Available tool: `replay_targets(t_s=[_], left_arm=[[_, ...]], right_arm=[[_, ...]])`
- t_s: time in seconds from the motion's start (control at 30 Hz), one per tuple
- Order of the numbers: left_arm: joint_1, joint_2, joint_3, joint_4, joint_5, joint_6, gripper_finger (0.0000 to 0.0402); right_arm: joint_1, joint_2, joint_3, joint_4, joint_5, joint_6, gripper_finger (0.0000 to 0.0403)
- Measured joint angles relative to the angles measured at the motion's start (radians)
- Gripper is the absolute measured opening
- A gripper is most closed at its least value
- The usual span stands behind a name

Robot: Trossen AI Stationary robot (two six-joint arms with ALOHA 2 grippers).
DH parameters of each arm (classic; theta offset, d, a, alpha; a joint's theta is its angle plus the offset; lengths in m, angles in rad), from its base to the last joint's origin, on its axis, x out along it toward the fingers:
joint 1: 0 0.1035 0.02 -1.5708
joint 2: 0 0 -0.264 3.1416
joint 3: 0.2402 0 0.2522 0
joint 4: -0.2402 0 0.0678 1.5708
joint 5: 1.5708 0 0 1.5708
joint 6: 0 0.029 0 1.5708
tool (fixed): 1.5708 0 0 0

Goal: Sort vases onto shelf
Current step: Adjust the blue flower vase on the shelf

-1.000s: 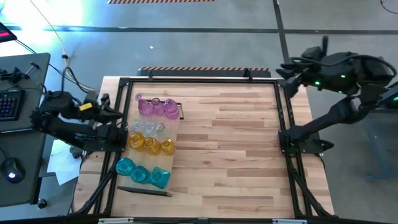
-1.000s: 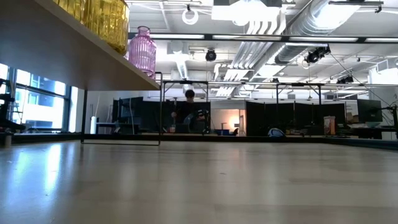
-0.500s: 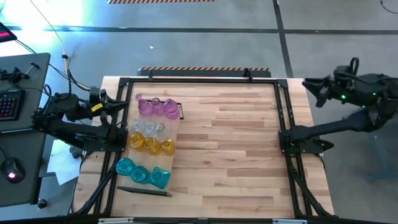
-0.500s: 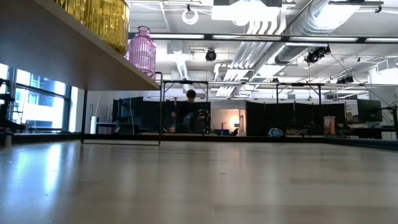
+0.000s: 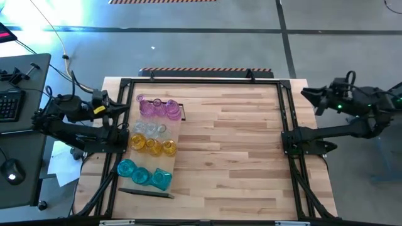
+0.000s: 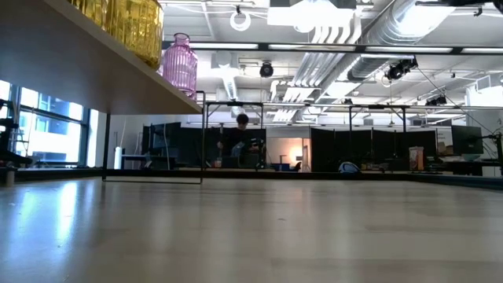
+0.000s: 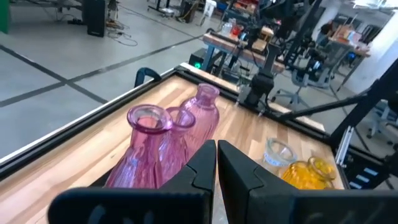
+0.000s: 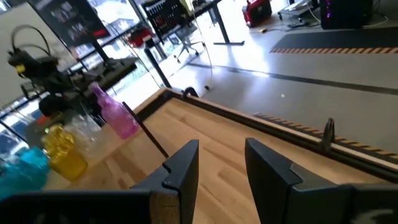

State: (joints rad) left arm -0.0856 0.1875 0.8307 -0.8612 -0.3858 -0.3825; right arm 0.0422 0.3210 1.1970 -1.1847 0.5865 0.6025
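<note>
On the shelf (image 5: pixel 177 135), at nine o'clock on the counter (image 5: pixel 232 157), the vases (image 5: pixel 151 145) stand in colour rows: pink toward twelve, then clear, amber, and teal toward six. The left end effector (image 5: pixel 119 107) hangs clenched and empty just off the shelf's pink end, pink vases showing beyond its fingers (image 7: pixel 202 171). The right end effector (image 5: pixel 309 95) hovers released and empty beyond the counter's two o'clock corner.

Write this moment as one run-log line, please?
vases: grouped by colour on shelf | left gripper: shut, empty, by pink vases | right gripper: open, empty, off table's right edge
</note>
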Motion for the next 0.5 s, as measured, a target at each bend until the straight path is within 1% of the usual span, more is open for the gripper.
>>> replay_targets(t_s=[0.1,0.2,0.37,0.5], left_arm=[[0.000,0.000,0.000,-0.017,0.000,0.001,0.0010],[0.000,0.000,0.000,-0.018,0.001,0.026,0.0010],[0.000,0.000,0.000,-0.019,0.003,0.063,0.0010],[0.000,0.000,0.000,-0.018,0.044,0.044,0.0010]], right_arm=[[0.000,0.000,-0.034,0.005,0.000,-0.005,0.0113],[0.000,0.000,-0.065,0.045,-0.007,-0.043,0.0113],[0.000,0.000,-0.109,0.167,-0.047,-0.130,0.0113],[0.000,0.000,-0.139,0.268,-0.102,-0.147,0.0113]])
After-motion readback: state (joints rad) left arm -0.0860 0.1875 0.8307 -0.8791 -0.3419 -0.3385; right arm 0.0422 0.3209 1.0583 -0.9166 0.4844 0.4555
